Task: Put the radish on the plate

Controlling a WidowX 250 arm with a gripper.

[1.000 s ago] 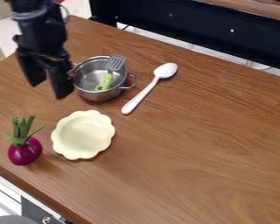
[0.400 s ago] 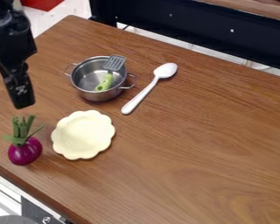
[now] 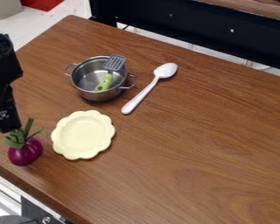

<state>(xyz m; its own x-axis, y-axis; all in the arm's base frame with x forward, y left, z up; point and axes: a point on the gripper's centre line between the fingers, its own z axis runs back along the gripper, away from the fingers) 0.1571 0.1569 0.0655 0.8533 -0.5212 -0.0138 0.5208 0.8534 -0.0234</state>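
While the radish sat on the desk, just beside the plate and near the desk's edge, the tool hung over its leaves. Whether the tool was released or clenched could not be told, nor whether it touched the green tops. The radish rested on the wood beneath it, the leaves standing up from the purple bulb in a loose, splayed tuft.

It looked like a light piece, probably a toy, with little to break. The bulb seemed firm but smooth and rounded, so a pinch too high on its shoulder would likely have slid off and set it rolling toward the nearby edge. The leaves appeared thinner and more pliant; a hold on their tips would probably have bent them and left the bulb swinging. The better grip lay lower, across the widest part of the bulb, with the leaves kept clear. Failing that, the leaf base, where the tuft met the bulb, offered a narrower and perhaps stiffer neck to close on.
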